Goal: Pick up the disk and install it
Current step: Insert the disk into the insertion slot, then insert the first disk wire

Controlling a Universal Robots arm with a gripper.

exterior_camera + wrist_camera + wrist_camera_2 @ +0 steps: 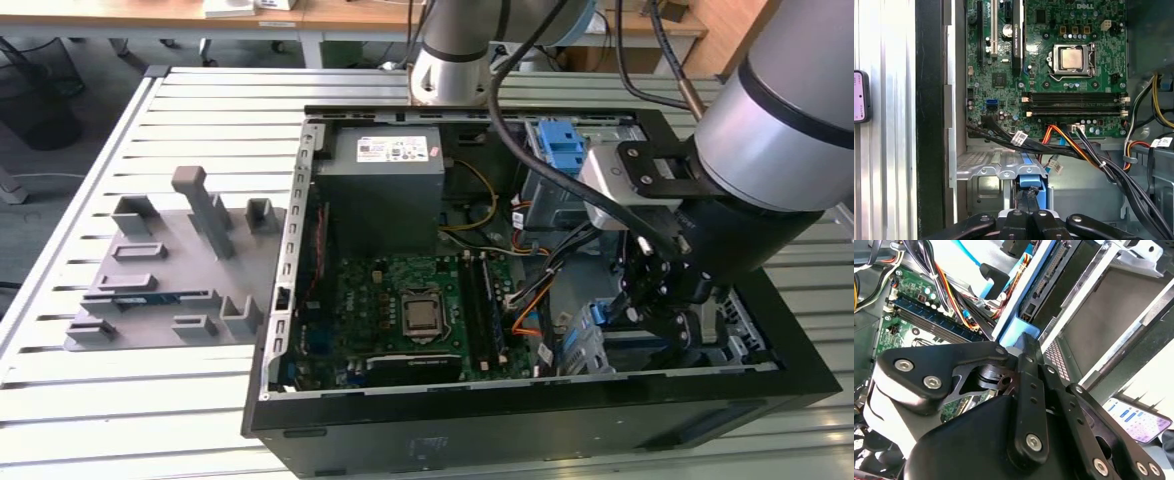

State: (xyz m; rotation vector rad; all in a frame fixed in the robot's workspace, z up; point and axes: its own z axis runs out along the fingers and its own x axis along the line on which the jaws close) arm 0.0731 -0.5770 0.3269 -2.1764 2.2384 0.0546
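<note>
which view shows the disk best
The second wrist view: the disk stands edge-on in the drive bay, its blue side rail and connector end plain, with the gripper at the rail. The first wrist view shows a blue rail end at the fingertips. In the exterior view the arm hides most of it.

Slatted metal table [174,400] bears open computer case [534,420], grey fixture tray [160,270].

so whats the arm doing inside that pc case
The arm's gripper is down inside the open computer case, at the drive bay near the case's front corner. Its fingers are closed on the blue rail of the disk, which sits in the metal drive cage beside the motherboard.
</note>
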